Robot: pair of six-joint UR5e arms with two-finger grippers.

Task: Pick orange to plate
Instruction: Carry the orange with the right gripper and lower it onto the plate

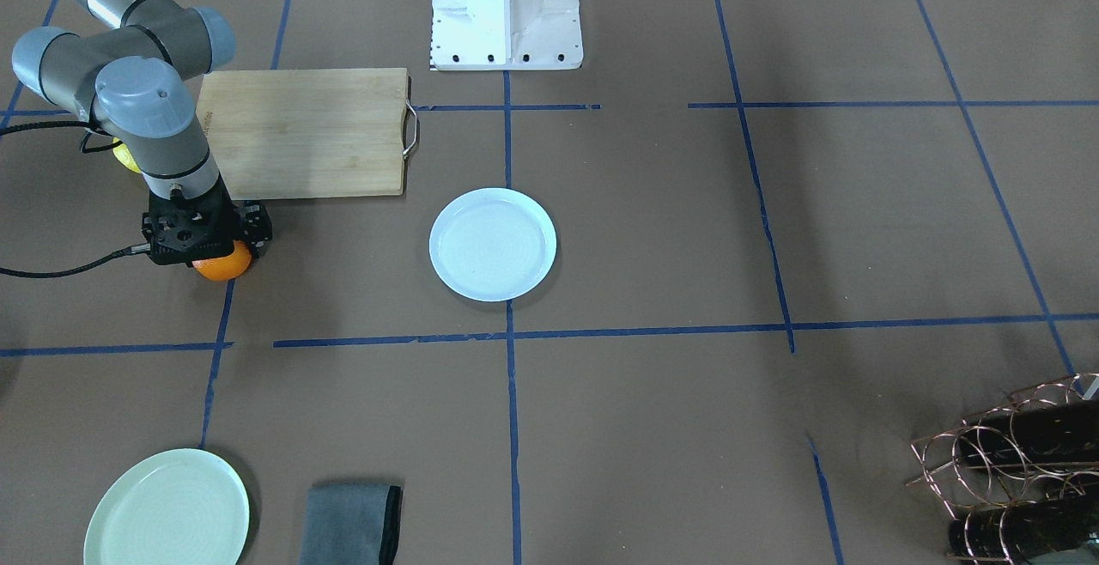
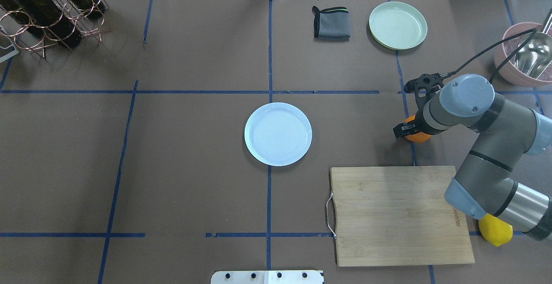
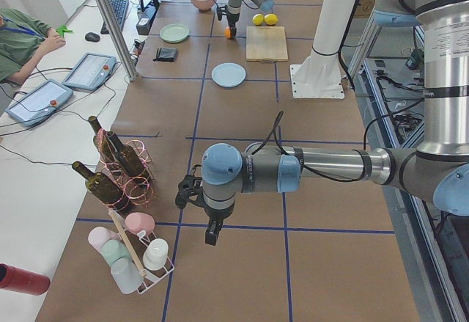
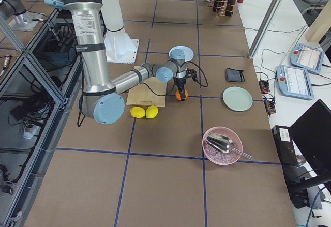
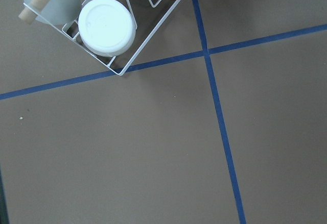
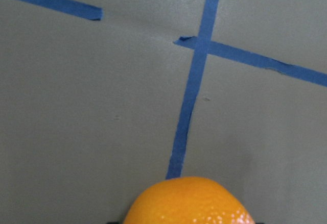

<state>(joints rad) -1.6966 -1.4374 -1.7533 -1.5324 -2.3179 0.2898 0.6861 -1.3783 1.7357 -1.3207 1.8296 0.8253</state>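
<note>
The orange (image 2: 417,136) sits at a blue tape crossing on the right half of the table, just beyond the cutting board. It fills the bottom middle of the right wrist view (image 6: 189,203). My right gripper (image 2: 409,129) comes straight down on it, one black finger pressed against its side, still mostly open and closing on the orange (image 1: 225,266). The pale bluish-white plate (image 2: 278,134) lies empty at the table's centre, well to the orange's left. My left gripper (image 3: 212,232) hangs over bare table near the cup rack, seen only from the side, so I cannot tell its state.
A wooden cutting board (image 2: 396,215) lies near the robot's side, with two lemons (image 4: 145,112) beside it. A pale green plate (image 2: 397,25), a grey cloth (image 2: 331,23) and a pink bowl with a scoop (image 2: 524,55) stand far right. A wine rack (image 2: 43,12) is far left.
</note>
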